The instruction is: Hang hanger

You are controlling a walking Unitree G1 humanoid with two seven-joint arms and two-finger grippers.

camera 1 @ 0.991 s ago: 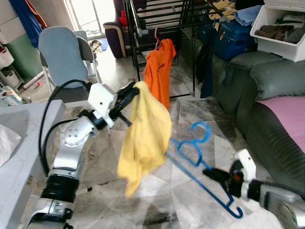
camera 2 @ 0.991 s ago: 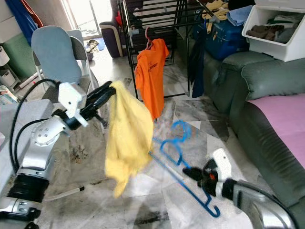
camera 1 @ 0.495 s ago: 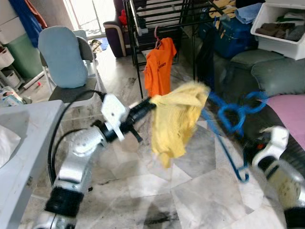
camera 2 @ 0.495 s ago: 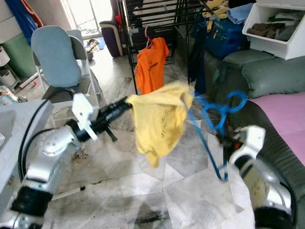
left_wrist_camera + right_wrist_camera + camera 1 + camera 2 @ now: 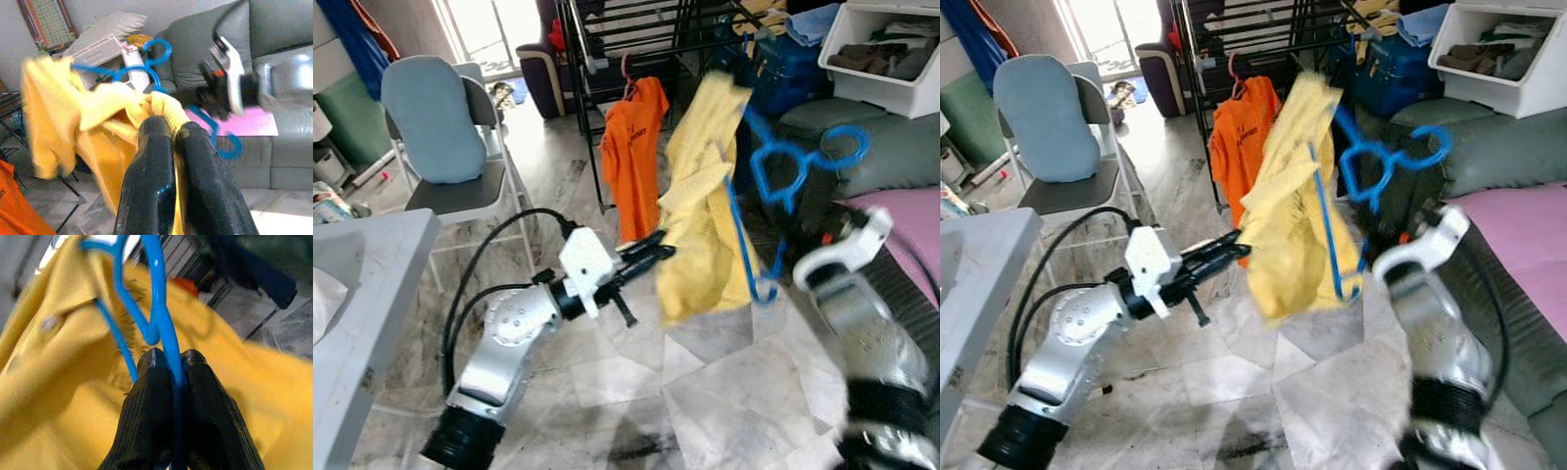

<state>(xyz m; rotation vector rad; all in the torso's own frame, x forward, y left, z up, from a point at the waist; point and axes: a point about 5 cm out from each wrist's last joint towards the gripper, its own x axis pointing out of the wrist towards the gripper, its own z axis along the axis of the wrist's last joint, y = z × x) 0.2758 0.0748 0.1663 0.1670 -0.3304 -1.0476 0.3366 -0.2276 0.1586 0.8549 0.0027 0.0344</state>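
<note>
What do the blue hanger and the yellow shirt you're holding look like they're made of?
Blue hanger: likely moulded plastic, glossy uniform blue with thin rounded bars, clamped in the right pincer. Yellow shirt: soft knit fabric, probably cotton, matte, draping in loose folds with a button showing, pinched by the left pincer.

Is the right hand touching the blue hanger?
Touching. The right wrist view shows the right hand shut on the blue hanger, its bar pinched between both fingers.
</note>
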